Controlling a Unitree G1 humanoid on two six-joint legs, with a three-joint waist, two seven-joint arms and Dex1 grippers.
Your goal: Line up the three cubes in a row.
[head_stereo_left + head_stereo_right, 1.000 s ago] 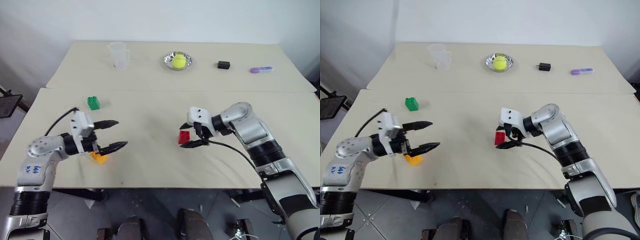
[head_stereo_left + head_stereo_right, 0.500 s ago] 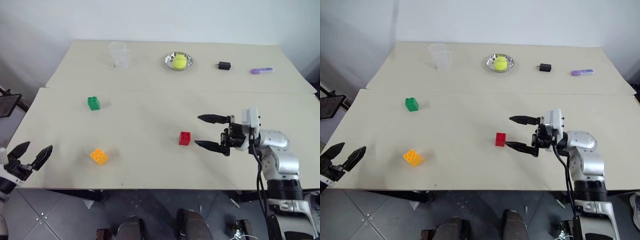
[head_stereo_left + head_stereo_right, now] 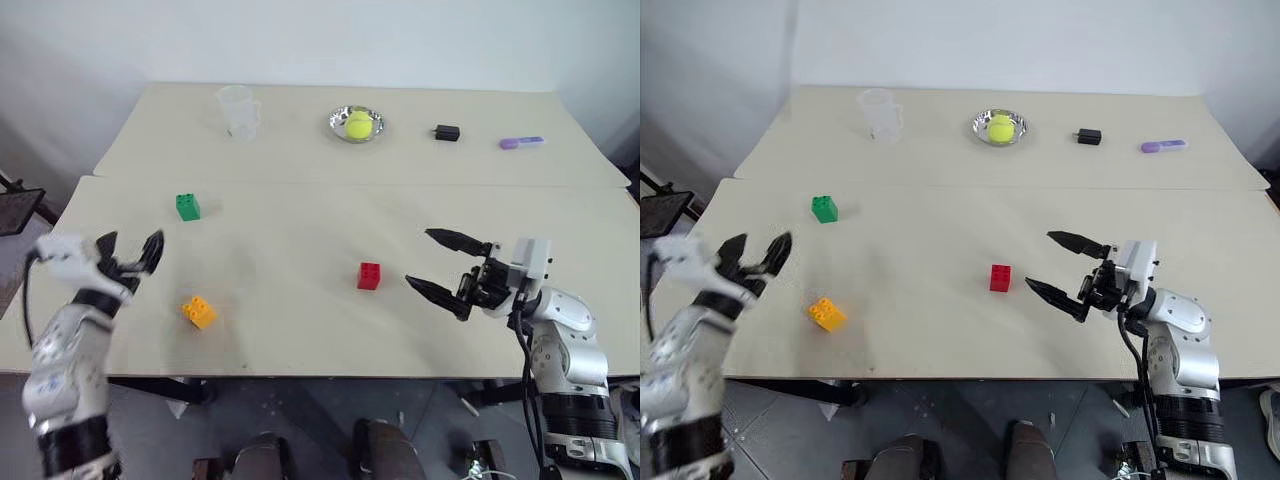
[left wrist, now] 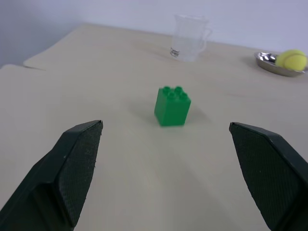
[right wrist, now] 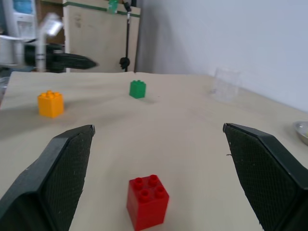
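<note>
**3 cubes apart on the near table, both grippers wide and empty**

You see 2 beige tables butted together. On the near table [image 3: 300, 340] lie the 3 cubes, not in a row: the green cube [image 3: 187, 207] toward the far left, the orange cube [image 3: 198, 312] near the front edge on the left, the red cube [image 3: 369, 276] near the middle. All 3 sit upright, studs on top, well apart from each other.

Your left gripper [image 3: 128, 257] hangs over the table's left edge, fingers spread wide, holding nothing; in its wrist view the green cube sits between the fingers, farther off. Your right gripper [image 3: 445, 267] stands to the right of the red cube, fingers wide, holding nothing, not touching the cube.

On the far table [image 3: 150, 150]: a clear cup [image 3: 238, 109], contents not discernible; a metal bowl [image 3: 340, 123] holding 1 yellow ball [image 3: 358, 122]; a black plug [image 3: 447, 132]; a purple stick [image 3: 523, 142].
</note>
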